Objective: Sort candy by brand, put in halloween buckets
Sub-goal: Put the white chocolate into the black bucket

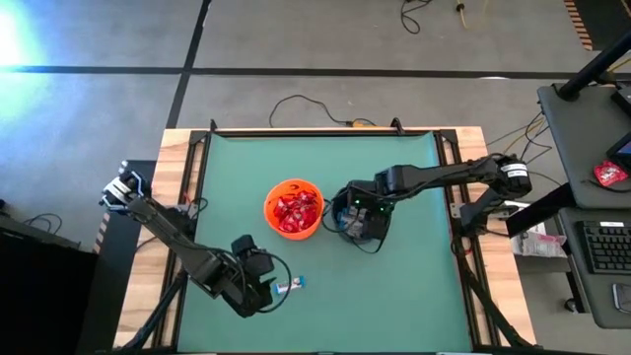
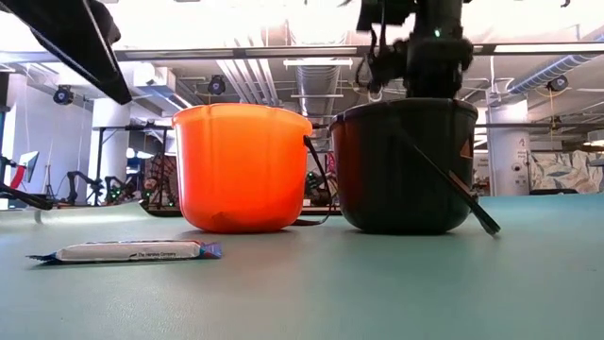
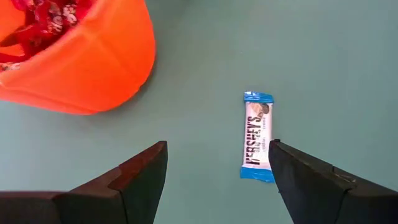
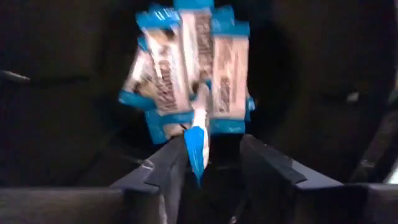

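1. Your left gripper [image 3: 217,171] hangs well above the green table [image 1: 414,286], near its front edge, and its fingers stand wide apart with nothing between them.
2. One white-and-blue bar [image 3: 257,135] lies flat on the table well below these fingers, not touching them.
3. The orange bucket [image 1: 293,208] stands near, with red packets [image 1: 295,210] inside.
4. Your right gripper [image 4: 211,168] is over the black bucket [image 2: 406,165], beside the orange one.
5. Its fingers are parted, and a bar [image 4: 198,140] stands on end between them; you cannot tell if they press it.
6. More bars [image 4: 186,62] lie in the bottom of the black bucket.
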`<act>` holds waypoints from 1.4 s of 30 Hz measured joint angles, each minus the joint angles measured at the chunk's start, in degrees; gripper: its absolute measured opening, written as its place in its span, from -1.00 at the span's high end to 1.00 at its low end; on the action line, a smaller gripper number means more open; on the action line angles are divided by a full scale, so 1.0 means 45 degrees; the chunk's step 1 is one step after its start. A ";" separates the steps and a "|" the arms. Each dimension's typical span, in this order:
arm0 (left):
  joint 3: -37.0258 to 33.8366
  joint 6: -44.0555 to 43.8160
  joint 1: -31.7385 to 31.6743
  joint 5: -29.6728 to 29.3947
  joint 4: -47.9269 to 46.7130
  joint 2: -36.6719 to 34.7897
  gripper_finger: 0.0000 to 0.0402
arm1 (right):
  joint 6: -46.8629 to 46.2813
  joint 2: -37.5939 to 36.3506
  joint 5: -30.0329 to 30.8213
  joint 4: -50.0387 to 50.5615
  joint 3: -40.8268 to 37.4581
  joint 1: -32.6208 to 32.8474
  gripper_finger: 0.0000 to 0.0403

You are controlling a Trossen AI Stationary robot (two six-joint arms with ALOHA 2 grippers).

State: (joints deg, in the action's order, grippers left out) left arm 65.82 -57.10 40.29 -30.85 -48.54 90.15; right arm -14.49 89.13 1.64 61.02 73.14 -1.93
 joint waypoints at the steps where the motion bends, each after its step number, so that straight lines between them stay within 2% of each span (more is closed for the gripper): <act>1: 0.0000 0.0004 0.0057 -0.0009 0.0089 0.0097 -0.31 | -0.0003 -0.0070 0.0001 -0.0006 0.0172 0.0071 0.27; 5: 0.0000 -0.0065 0.0385 -0.0004 0.0471 0.0533 -0.31 | -0.0031 -0.0425 0.0253 -0.0016 0.1077 0.0584 0.17; 11: -0.0620 -0.0820 0.0546 -0.0438 0.2161 0.1098 -0.31 | 0.0095 -0.1171 0.2113 -0.0553 0.2330 0.2014 0.11; 17: -0.2202 -0.1298 0.0565 -0.1265 0.4932 0.1384 -0.31 | 0.0460 -0.2188 0.3315 -0.2181 0.2415 0.3541 0.11; 23: -0.3367 -0.1902 0.0604 -0.1303 0.5863 0.1703 -0.31 | -0.0256 -0.2627 0.4713 -0.2201 0.2399 0.4175 0.10; 26: -0.3730 -0.1773 0.0633 -0.1762 0.6361 0.1976 -0.31 | -0.0566 -0.2636 0.5276 -0.2197 0.2399 0.4189 0.11; 30: -0.3920 -0.1362 0.0633 -0.2238 0.7190 0.2569 -0.31 | -0.0954 -0.2462 0.5354 -0.2156 0.2387 0.4174 0.11; 35: -0.3865 -0.1774 0.0667 -0.2993 0.8413 0.3512 -0.31 | -0.1634 -0.2153 0.5403 -0.2088 0.2356 0.4181 0.10; 39: -0.3968 -0.2016 0.0764 -0.3443 0.8263 0.3665 -0.31 | -0.1906 -0.1862 0.5444 -0.2085 0.2331 0.4181 0.11; 42: -0.4027 -0.1317 0.0789 -0.3336 0.8074 0.3439 -0.31 | -0.2033 -0.1677 0.5432 -0.2070 0.2322 0.4181 0.12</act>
State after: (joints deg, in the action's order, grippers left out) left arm 47.70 -63.03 43.83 -45.87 -12.20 105.63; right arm -23.64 81.58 26.09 51.70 83.59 16.88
